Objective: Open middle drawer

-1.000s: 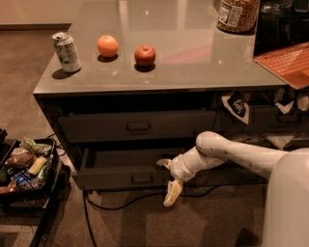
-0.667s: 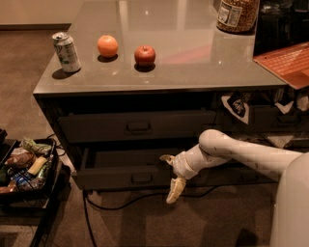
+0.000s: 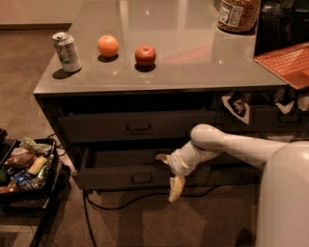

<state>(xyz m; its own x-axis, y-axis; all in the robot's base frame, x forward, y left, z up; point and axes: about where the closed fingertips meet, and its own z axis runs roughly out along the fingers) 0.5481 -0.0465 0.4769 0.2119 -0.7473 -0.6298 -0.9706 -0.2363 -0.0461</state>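
Camera view, middle drawer [image 3: 106, 177]: we see it standing part-way out of the cabinet below the worktop [image 3: 193, 62], its dark inside floor showing and its small handle [image 3: 141, 177] at the centre of the front.
Gripper [image 3: 168, 174]: at the drawer's front, just right of the handle, on the pale arm [image 3: 231, 144] that reaches in from the right.
Jaws: spread wide, 1 finger over the drawer's rim and 1 hanging before its front, holding nothing that we can make out.
Upper drawer [image 3: 96, 128]: closed.
Worktop items: 1 can [image 3: 66, 51], 1 orange [image 3: 108, 46], 1 apple [image 3: 145, 55] and 1 jar [image 3: 238, 14].
Floor: a bin of packets [image 3: 29, 166] at the left.
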